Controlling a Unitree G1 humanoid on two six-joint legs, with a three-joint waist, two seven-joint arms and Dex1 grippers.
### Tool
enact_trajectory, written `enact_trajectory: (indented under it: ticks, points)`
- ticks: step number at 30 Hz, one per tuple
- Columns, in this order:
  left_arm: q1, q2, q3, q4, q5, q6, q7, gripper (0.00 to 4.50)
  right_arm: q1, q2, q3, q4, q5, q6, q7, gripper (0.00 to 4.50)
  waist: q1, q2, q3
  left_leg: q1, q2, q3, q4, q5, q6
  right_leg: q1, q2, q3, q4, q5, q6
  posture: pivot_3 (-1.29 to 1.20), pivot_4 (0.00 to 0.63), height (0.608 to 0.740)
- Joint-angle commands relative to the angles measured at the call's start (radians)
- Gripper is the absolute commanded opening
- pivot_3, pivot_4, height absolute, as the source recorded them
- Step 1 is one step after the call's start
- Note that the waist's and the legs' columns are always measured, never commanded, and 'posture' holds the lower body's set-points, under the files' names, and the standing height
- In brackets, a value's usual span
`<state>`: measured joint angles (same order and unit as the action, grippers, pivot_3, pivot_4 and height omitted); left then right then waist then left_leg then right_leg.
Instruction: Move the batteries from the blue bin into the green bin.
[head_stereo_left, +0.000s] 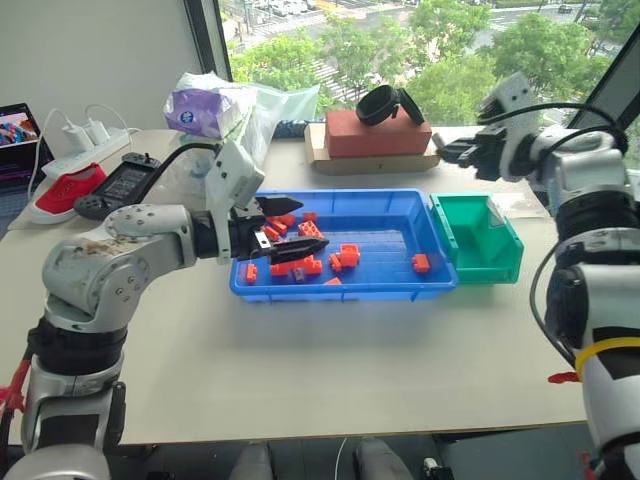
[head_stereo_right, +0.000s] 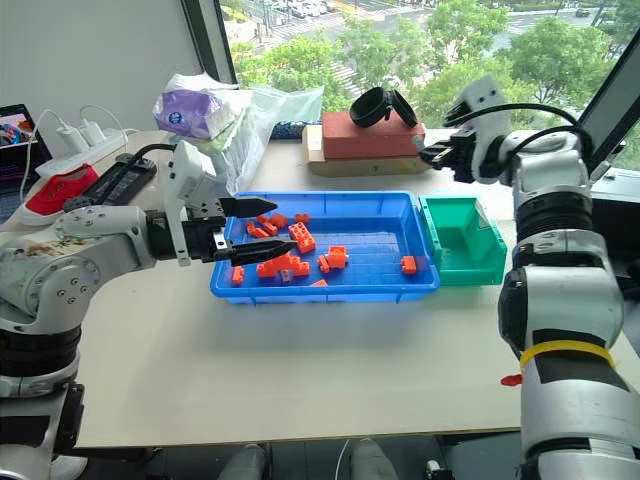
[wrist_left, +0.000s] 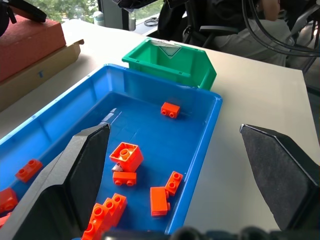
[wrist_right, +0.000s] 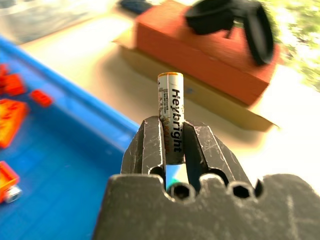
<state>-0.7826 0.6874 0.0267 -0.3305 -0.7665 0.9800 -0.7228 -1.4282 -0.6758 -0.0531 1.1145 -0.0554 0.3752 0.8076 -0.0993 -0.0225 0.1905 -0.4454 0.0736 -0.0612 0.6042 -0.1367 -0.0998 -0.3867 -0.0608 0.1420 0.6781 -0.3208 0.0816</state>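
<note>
My right gripper (wrist_right: 172, 131) is shut on a battery (wrist_right: 170, 115), a slim white cylinder with black lettering that stands upright between the fingers. In the head views this right gripper (head_stereo_left: 452, 152) is raised behind the green bin (head_stereo_left: 490, 245), above the table's far side. The blue bin (head_stereo_left: 345, 292) holds several orange bricks (head_stereo_left: 348, 255). A small silver-grey end (wrist_right: 11, 194) pokes out beside one brick. My left gripper (head_stereo_left: 305, 225) is open and empty, hovering over the blue bin's left end and pointing toward the green bin (wrist_left: 167, 62).
Behind the bins a red block (head_stereo_left: 375, 135) with a black strap lies on a flat cardboard box. Plastic bags (head_stereo_left: 215, 110), a power strip (head_stereo_left: 85, 140) and a black controller (head_stereo_left: 120, 185) crowd the far left. A person sits beyond the table (wrist_left: 250, 25).
</note>
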Motion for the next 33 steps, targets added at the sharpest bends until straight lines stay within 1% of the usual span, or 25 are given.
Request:
enact_trajectory:
  ticks: [1, 4, 7, 10, 15, 16, 18, 19, 20, 21, 22, 24, 26, 31, 33]
  points:
    - [-0.051, -0.02, 0.012, 0.039, 0.026, -0.023, 0.021, 4.5, 0.039, -0.029, 0.012, -0.024, -0.013, 0.032, -0.029, 0.24, -0.001, 0.0, 0.0, 0.0, 0.0, 0.0, 0.0, 0.0, 0.0, 0.0, 0.0, 0.0, 0.0, 0.0, 0.0, 0.0, 0.15, 0.74]
    - [-0.081, -0.041, -0.008, 0.074, 0.057, -0.045, 0.021, 4.5, 0.093, -0.028, 0.034, -0.042, -0.028, 0.047, -0.043, 0.24, 0.002, 0.0, 0.0, 0.0, 0.0, 0.0, 0.0, 0.0, 0.0, 0.0, 0.0, 0.0, 0.0, 0.0, 0.0, 0.0, 0.15, 0.74]
    - [-0.107, -0.056, -0.056, 0.1, 0.096, -0.077, -0.015, 4.5, 0.143, -0.032, 0.054, -0.048, -0.046, 0.078, -0.078, 0.24, 0.002, 0.0, 0.0, 0.0, 0.0, 0.0, 0.0, 0.0, 0.0, 0.0, 0.0, 0.0, 0.0, 0.0, 0.0, 0.0, 0.15, 0.74]
    - [-0.132, -0.068, -0.066, 0.128, 0.113, -0.092, -0.031, 4.5, 0.172, -0.041, 0.062, -0.059, -0.06, 0.098, -0.108, 0.24, 0.0, 0.001, 0.001, 0.0, 0.0, 0.0, 0.0, 0.0, 0.0, 0.0, 0.0, 0.0, 0.0, 0.0, 0.0, 0.0, 0.15, 0.74]
    - [-0.147, -0.081, -0.075, 0.144, 0.124, -0.099, -0.055, 4.5, 0.21, -0.043, 0.06, -0.124, -0.041, 0.155, -0.085, 0.24, -0.001, 0.001, 0.001, 0.0, 0.0, 0.0, 0.0, 0.0, 0.0, 0.0, 0.0, 0.0, 0.0, 0.0, 0.0, 0.0, 0.15, 0.74]
    - [-0.145, -0.081, -0.079, 0.141, 0.125, -0.099, -0.063, 4.5, 0.219, -0.042, 0.06, -0.139, -0.038, 0.165, -0.08, 1.25, -0.001, 0.001, 0.001, 0.0, 0.0, 0.0, 0.0, 0.0, 0.0, 0.0, 0.0, 0.0, 0.0, 0.0, 0.0, 0.0, 0.15, 0.74]
    - [-0.141, -0.078, -0.087, 0.138, 0.136, -0.107, -0.073, 4.5, 0.23, -0.039, 0.047, -0.161, -0.025, 0.19, -0.089, 1.82, 0.002, 0.001, 0.001, 0.0, 0.0, 0.0, 0.0, 0.0, 0.0, 0.0, 0.0, 0.0, 0.0, 0.0, 0.0, 0.0, 0.15, 0.74]
    - [-0.139, -0.075, -0.088, 0.139, 0.141, -0.11, -0.077, 4.5, 0.233, -0.039, 0.044, -0.171, -0.021, 0.198, -0.094, 2.25, 0.002, 0.001, 0.001, 0.0, 0.0, 0.0, 0.0, 0.0, 0.0, 0.0, 0.0, 0.0, 0.0, 0.0, 0.0, 0.0, 0.15, 0.74]
    - [-0.139, -0.07, -0.085, 0.143, 0.147, -0.113, -0.081, 4.5, 0.234, -0.041, 0.045, -0.183, -0.018, 0.203, -0.093, 2.5, 0.002, 0.001, 0.001, 0.0, 0.0, 0.0, 0.0, 0.0, 0.0, 0.0, 0.0, 0.0, 0.0, 0.0, 0.0, 0.0, 0.15, 0.74]
    - [-0.139, -0.065, -0.081, 0.147, 0.154, -0.116, -0.085, 4.5, 0.235, -0.045, 0.049, -0.197, -0.019, 0.202, -0.089, 2.9, 0.002, 0.001, 0.001, 0.0, 0.0, 0.0, 0.0, 0.0, 0.0, 0.0, 0.0, 0.0, 0.0, 0.0, 0.0, 0.0, 0.15, 0.74]
    - [-0.14, -0.055, -0.074, 0.151, 0.162, -0.117, -0.088, 4.5, 0.23, -0.05, 0.053, -0.215, -0.022, 0.2, -0.084, 3.12, 0.001, 0.001, 0.001, 0.0, 0.0, 0.0, 0.0, 0.0, 0.0, 0.0, 0.0, 0.0, 0.0, 0.0, 0.0, 0.0, 0.15, 0.74]
    - [-0.137, -0.034, -0.06, 0.154, 0.172, -0.116, -0.094, 4.5, 0.223, -0.06, 0.064, -0.26, -0.03, 0.186, -0.07, 3.12, -0.001, 0.001, 0.001, 0.0, 0.0, 0.0, 0.0, 0.0, 0.0, 0.0, 0.0, 0.0, 0.0, 0.0, 0.0, 0.0, 0.15, 0.74]
    - [-0.126, -0.004, -0.039, 0.151, 0.177, -0.112, -0.101, 4.5, 0.217, -0.053, 0.068, -0.347, -0.01, 0.189, -0.024, 3.12, -0.002, 0.002, 0.001, 0.0, 0.0, 0.0, 0.0, 0.0, 0.0, 0.0, 0.0, 0.0, 0.0, 0.0, 0.0, 0.0, 0.15, 0.74]
    - [-0.045, 0.097, 0.042, 0.138, 0.181, -0.087, -0.101, 4.5, 0.288, -0.007, 0.143, -0.705, 0.089, 0.234, 0.208, 3.12, -0.008, 0.002, 0.001, 0.001, 0.0, 0.0, 0.0, 0.0, 0.0, 0.0, 0.0, 0.0, 0.001, 0.0, 0.0, 0.0, 0.15, 0.74]
    - [0.011, 0.147, 0.071, 0.108, 0.174, -0.076, -0.115, 4.5, 0.317, 0.019, 0.184, -0.796, 0.115, 0.268, 0.256, 3.12, -0.009, 0.002, 0.001, 0.0, 0.0, 0.0, 0.0, 0.0, 0.0, 0.0, 0.0, 0.0, 0.001, 0.0, 0.0, 0.0, 0.15, 0.74]
